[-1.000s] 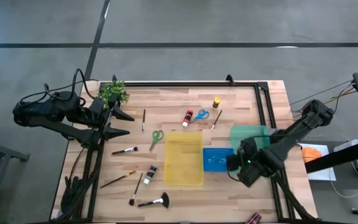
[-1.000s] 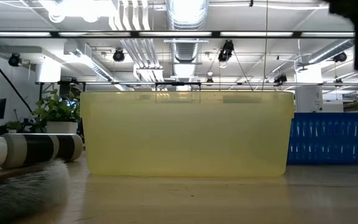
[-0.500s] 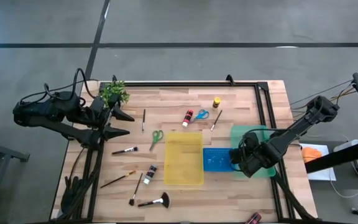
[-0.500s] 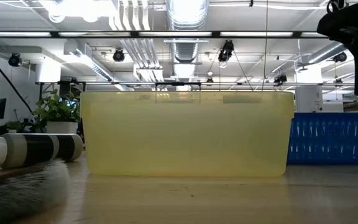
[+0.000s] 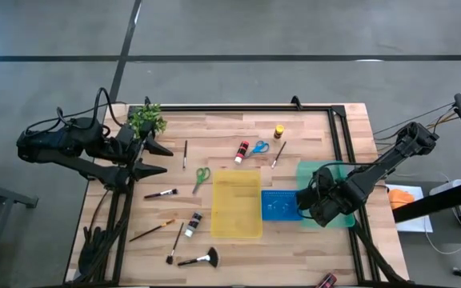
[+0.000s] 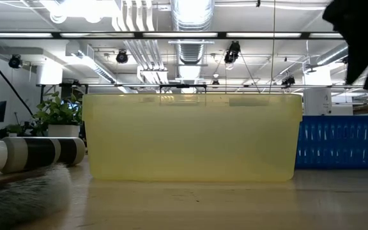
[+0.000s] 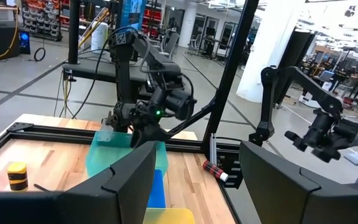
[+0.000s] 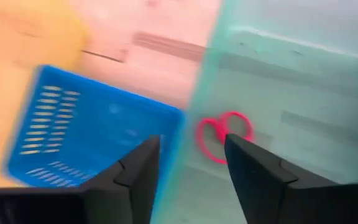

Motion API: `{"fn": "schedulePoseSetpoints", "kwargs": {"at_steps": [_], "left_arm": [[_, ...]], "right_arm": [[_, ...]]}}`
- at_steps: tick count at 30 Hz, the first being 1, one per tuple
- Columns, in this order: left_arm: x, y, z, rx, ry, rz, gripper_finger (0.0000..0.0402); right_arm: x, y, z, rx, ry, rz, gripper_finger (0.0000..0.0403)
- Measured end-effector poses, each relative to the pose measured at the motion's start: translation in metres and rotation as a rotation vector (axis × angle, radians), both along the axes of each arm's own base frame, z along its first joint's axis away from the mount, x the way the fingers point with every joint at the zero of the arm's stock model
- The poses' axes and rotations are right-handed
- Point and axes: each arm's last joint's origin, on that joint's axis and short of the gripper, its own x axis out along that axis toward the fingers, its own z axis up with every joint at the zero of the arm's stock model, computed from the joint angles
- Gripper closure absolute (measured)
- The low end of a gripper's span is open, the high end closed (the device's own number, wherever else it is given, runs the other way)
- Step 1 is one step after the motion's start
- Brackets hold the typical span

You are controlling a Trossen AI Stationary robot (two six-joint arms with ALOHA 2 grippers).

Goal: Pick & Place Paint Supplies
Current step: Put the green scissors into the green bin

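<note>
Your right claw [image 8: 188, 171]: fingers apart, empty, above the green tray [image 5: 334, 178] near the table's right edge. Red scissors [image 8: 222, 137] lie inside it. Outstanding: brushes [image 5: 160, 193], bottles [image 5: 241, 151], two more scissors [image 5: 202, 176]. Left claw [image 5: 160, 159] waits, open, at the left edge.

Red scissors [image 8: 222, 138] blurred in right wrist view, blades hidden. Fan brush [image 6: 18, 195] blurred, cut off by low view's edge. Green tray [image 5: 326, 178] partly hidden under right arm.
</note>
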Motion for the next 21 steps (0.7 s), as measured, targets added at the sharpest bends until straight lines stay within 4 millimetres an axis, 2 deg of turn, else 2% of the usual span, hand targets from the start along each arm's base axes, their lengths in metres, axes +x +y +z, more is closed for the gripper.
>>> {"fn": "schedulePoseSetpoints", "kwargs": {"at_steps": [12,17,21], "left_arm": [[0.000,0.000,0.000,0.032,-0.007,-0.006,0.0158],[-0.001,-0.002,-0.001,0.030,0.008,-0.069,0.0158],[-0.001,-0.002,-0.005,0.034,0.042,-0.074,0.0158]], "right_arm": [[0.046,0.030,0.051,-0.075,-0.335,0.439,0.0210],[0.060,0.038,0.079,-0.180,-0.475,0.535,0.0209],[0.066,0.040,0.103,-0.285,-0.524,0.587,0.0209]]}}
